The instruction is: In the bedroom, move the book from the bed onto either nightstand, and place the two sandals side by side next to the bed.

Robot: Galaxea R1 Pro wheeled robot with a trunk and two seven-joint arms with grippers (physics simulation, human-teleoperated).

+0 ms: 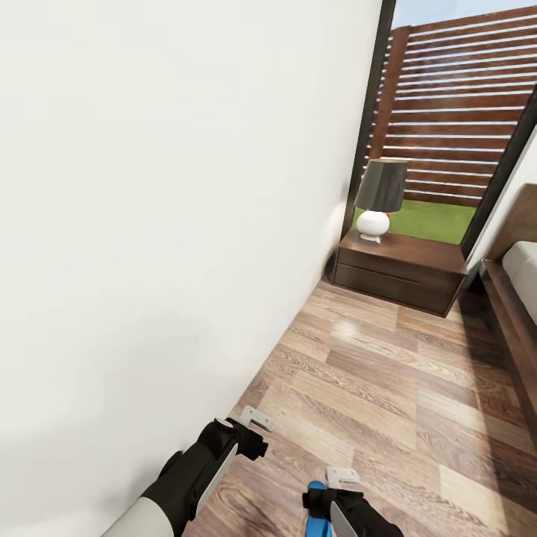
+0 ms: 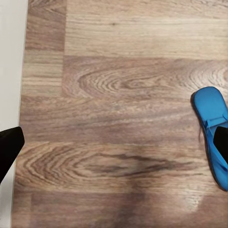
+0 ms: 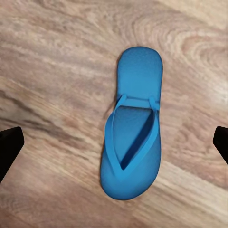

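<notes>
White wall (image 1: 149,224) at left. Left gripper (image 1: 257,419): fingers spread, holding nothing, above plank floor (image 1: 388,388). Blue flip-flop (image 3: 133,128): thin toe straps, flat on floor beneath right gripper (image 1: 341,477), fingers wide apart, holding nothing. Nightstand (image 1: 399,272) with lamp (image 1: 380,198); bed (image 1: 518,291) at right.

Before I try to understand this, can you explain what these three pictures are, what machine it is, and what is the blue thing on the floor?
These are simulator renders of a wheeled robot with two arms. The large picture comes from a camera on its head, looking down: the left pincer and right pincer show at the bottom, above a wood-plank floor. Ahead stands a dark wood nightstand with a lamp, and the bed is at the right edge. The other two pictures come from cameras on each wrist, looking down along the fingers. The blue thing is a flip-flop sandal, lying flat on the floor directly under the right pincer. Both pincers are open; nothing is held.
</notes>
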